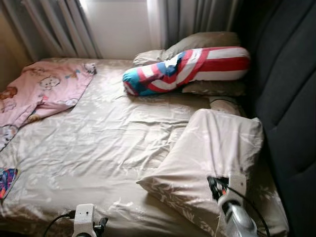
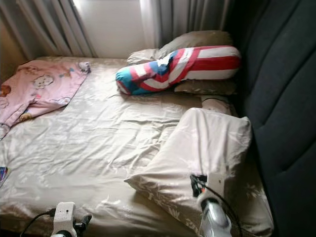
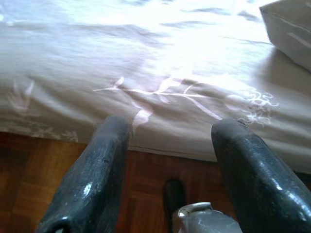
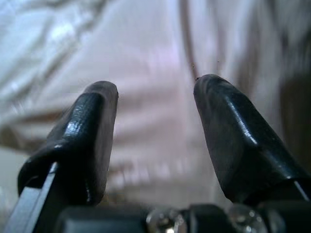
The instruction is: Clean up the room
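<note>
A large beige pillow (image 1: 212, 148) lies tilted on the bed's front right corner. My right arm (image 1: 232, 207) reaches up onto its near end. In the right wrist view my right gripper (image 4: 155, 97) is open, its fingers (image 4: 92, 131) close against the pillow's pale fabric (image 4: 150, 58) with nothing between them. My left gripper (image 3: 172, 131) is open too, low at the bed's front edge over the beige sheet (image 3: 146, 63). A red, white and blue striped bolster (image 1: 187, 66) lies at the far end. A pink cartoon blanket (image 1: 44, 89) is spread at the far left.
The beige sheet (image 1: 98, 148) is rumpled across the bed's middle. More beige pillows (image 1: 207, 42) sit behind the bolster. A dark padded headboard (image 1: 286, 98) runs along the right. Curtains (image 1: 54, 24) hang at the back. A colourful cloth (image 1: 6, 180) pokes in at the left edge. Wooden floor (image 3: 29, 184) lies below.
</note>
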Controlling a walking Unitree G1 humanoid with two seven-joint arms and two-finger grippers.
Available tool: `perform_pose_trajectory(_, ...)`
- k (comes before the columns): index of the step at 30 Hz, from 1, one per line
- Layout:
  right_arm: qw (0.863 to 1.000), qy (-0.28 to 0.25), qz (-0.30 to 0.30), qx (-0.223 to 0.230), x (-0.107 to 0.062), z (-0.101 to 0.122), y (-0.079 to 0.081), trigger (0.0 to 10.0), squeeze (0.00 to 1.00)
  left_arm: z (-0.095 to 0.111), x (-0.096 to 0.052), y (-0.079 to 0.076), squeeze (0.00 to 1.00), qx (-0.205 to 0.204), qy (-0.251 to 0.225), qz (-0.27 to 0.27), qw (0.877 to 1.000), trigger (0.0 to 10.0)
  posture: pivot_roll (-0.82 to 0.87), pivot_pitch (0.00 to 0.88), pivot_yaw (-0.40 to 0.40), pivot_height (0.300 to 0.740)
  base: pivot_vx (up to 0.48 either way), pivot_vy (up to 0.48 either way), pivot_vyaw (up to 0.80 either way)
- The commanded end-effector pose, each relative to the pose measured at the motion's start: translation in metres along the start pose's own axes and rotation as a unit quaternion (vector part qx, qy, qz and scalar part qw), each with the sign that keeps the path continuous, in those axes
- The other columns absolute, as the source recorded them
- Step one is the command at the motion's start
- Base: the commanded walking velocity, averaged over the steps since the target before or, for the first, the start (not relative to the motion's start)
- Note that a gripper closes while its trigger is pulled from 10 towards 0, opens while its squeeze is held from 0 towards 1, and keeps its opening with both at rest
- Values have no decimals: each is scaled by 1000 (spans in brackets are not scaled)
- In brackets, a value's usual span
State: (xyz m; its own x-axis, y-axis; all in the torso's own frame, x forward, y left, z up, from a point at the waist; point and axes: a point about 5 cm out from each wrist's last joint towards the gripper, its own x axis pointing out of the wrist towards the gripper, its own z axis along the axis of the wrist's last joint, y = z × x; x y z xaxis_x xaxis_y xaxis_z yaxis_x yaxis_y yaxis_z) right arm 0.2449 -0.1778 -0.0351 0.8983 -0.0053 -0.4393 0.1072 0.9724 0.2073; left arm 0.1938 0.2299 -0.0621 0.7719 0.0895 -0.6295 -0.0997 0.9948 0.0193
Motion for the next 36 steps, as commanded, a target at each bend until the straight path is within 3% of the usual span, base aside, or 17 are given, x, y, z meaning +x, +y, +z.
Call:
perform_pose_trajectory(1, 1000, 0, -6, 2, 0, 1, -4, 10000, 0, 10, 2, 2, 0, 2, -28, 2, 1000, 10000, 22, 0, 9, 738, 0, 0, 0)
perform_pose_trajectory(4, 1000, -2, -7, 1, -1, 1, -8, 10000, 0, 24, 5, 3, 0, 36, -60, 10, 997, 10000, 25, 3, 3, 738, 0, 0, 0)
perform_pose_trajectory(7, 1000, -1, -13, 1, -3, 0, -11, 10000, 0, 40, 5, 6, 0, 30, -111, 10, 993, 10000, 31, 15, -4, 738, 0, 0, 0)
perform_pose_trajectory(8, 1000, -1, -17, 2, -3, -1, -12, 10000, 0, 53, 5, 4, 0, 29, -151, 7, 988, 10000, 37, 21, -5, 738, 0, 0, 0)
perform_pose_trajectory(11, 1000, 2, -20, 2, -4, -2, -13, 10000, 0, 65, 4, -3, 0, 22, -194, 1, 981, 10000, 42, 23, -6, 738, 0, 0, 0)
perform_pose_trajectory(18, 999, 15, -40, -6, -5, -5, -16, 10000, 0, 76, 4, -13, 0, 16, -224, -6, 975, 10000, 35, 31, 0, 738, 0, 0, 0)
perform_pose_trajectory(23, 999, 31, -43, -13, -7, -9, -21, 10000, 0, 82, 3, -22, 0, 13, -239, -19, 971, 10000, 26, 38, -7, 707, 0, 0, 0)
perform_pose_trajectory(26, 999, 23, -50, -4, -9, -8, -26, 10000, 0, 81, 3, -23, 0, 9, -241, -18, 970, 10000, 27, 37, -10, 689, 0, 0, 0)
perform_pose_trajectory(36, 998, 32, -58, -9, -10, -10, -30, 10000, 0, 81, 3, -23, 0, -1, -239, -20, 971, 10000, 40, 40, -19, 689, 0, 0, 0)
